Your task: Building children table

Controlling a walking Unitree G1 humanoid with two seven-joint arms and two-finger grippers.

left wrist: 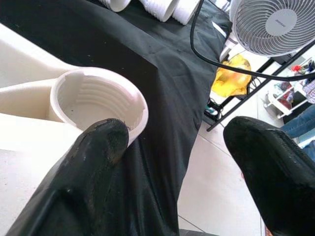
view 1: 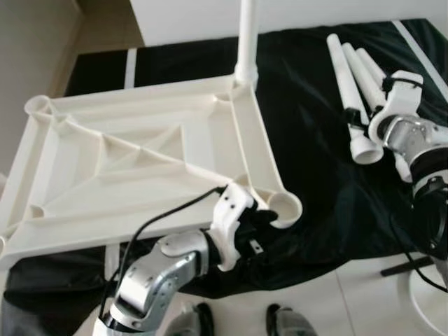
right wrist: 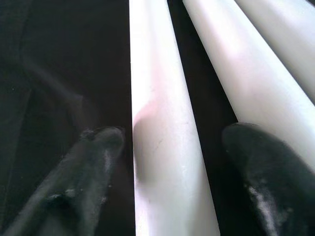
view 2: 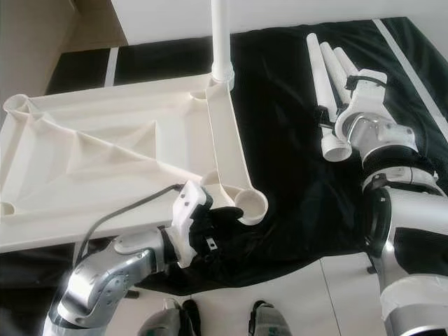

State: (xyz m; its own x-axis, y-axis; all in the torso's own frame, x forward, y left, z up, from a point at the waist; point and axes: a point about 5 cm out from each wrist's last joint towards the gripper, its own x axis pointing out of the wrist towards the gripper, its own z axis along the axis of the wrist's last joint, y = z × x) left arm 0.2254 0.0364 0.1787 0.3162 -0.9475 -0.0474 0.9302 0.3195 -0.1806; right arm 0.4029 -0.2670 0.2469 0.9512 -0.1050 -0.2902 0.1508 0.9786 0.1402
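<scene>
- The white tabletop [view 1: 140, 161] lies upside down on a black cloth [view 1: 308, 140]; one leg [view 1: 246, 42] already stands in its 12 o'clock corner.
- The left gripper [view 1: 257, 225], fingers spread, sits at the empty threaded socket [left wrist: 96, 101], one finger [left wrist: 101, 142] touching its rim.
- The right gripper [right wrist: 172, 147], fingers spread, straddles one of the loose legs [view 1: 353, 84] at 2 o'clock.
- Risk: closing off-centre could roll that smooth leg into its neighbours; a tilted leg could cross-thread.

White tabletop [view 1: 140, 161] upside down, one leg [view 1: 248, 35] screwed upright; loose legs [view 1: 353, 84] lying apart.
</scene>
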